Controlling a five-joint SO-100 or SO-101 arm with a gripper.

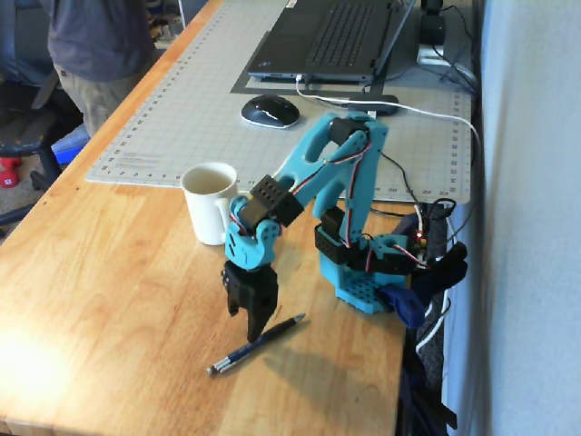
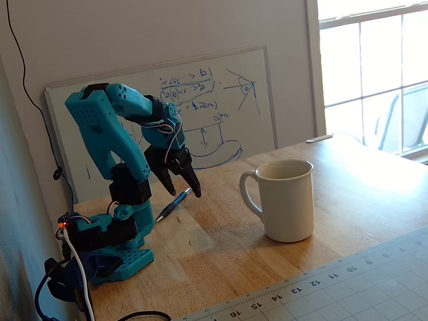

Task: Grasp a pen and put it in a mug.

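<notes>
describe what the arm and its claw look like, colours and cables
The arm is bright turquoise plastic with black servo blocks at the joints. Thin red, white and black wires run along its links. The claw is matte black with two tapering fingers. The perforated turquoise base shows a small red light and a white cable.
</notes>
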